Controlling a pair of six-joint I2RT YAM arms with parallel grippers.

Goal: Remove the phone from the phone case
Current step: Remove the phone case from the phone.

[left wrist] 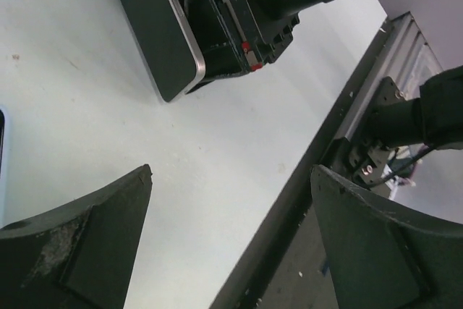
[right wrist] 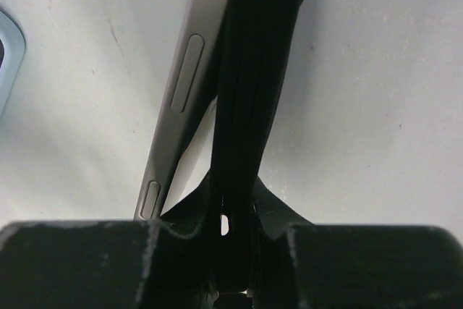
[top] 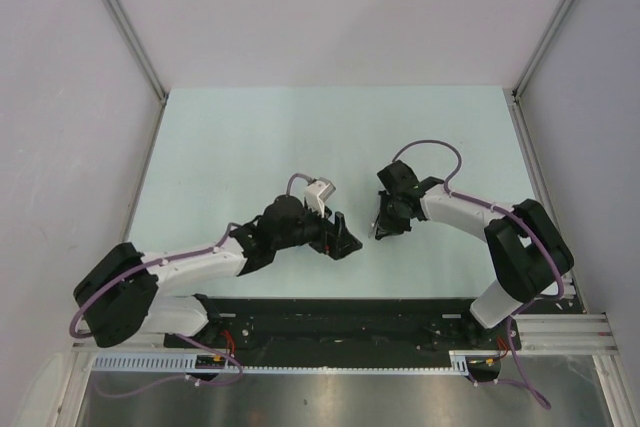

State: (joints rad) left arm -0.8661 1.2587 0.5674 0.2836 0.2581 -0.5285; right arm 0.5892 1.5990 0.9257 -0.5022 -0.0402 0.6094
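While the pale tabletop [top: 300, 137] spreads wide before both arms, the work sits near its middle, toward the near edge. There the phone [left wrist: 170, 34] is up on a long edge, touching the surface or just above it, I cannot tell which. It shows a bare silver side and a dark face with a black case still partly on it, so the task looks to be midway. The right tool [top: 383, 227] is almost closed, pinching the black case beside the phone; the left tool [left wrist: 231, 179] stands wide apart just beside it, holding nothing; a pale blue rim [right wrist: 9, 56] lying flat near the phone is probably another thing, though too little shows to be sure. Next, I judge, the left tool must close on the phone beside the right tool.
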